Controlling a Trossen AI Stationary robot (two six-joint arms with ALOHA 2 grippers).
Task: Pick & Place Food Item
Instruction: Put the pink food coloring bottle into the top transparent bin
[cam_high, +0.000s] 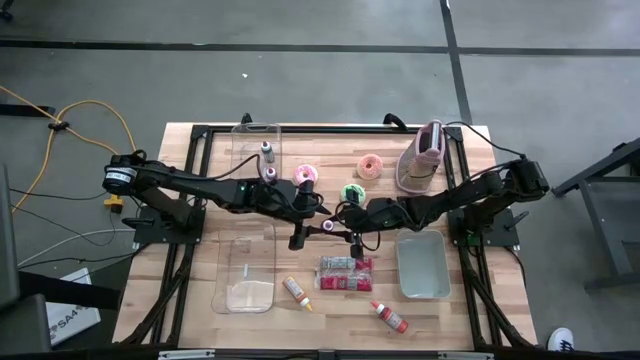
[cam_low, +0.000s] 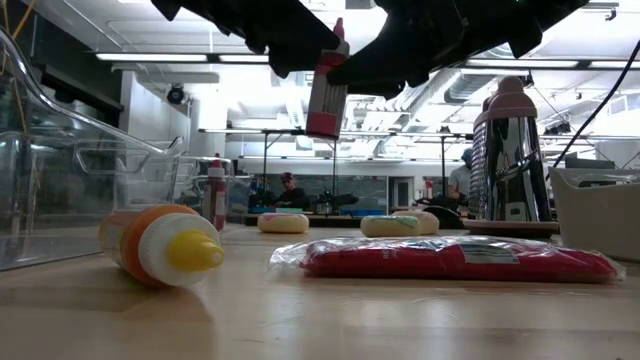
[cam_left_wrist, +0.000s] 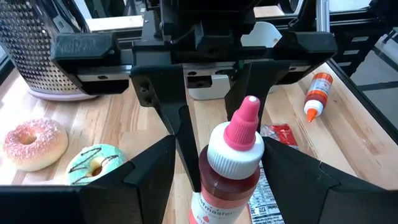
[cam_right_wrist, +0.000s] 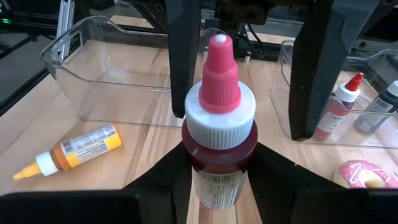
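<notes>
Red-capped bottle (cam_right_wrist: 217, 124) held upright above mid-table between both grippers — left gripper (cam_left_wrist: 217, 180) spread wide around it, not pressing; right gripper (cam_right_wrist: 217, 180) pinching its body. Long axis vertical; clear bin (cam_high: 248, 268) toward left arm's side.

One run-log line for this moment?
right hand: holds sauce bottle aloft | left hand: open around bottle | stage: handover

Both arms reach inward to meet at the high view's centre. The right gripper (cam_high: 345, 232) has its jaws clamped; the left gripper (cam_high: 312, 232) faces it, jaws spread wide.
</notes>
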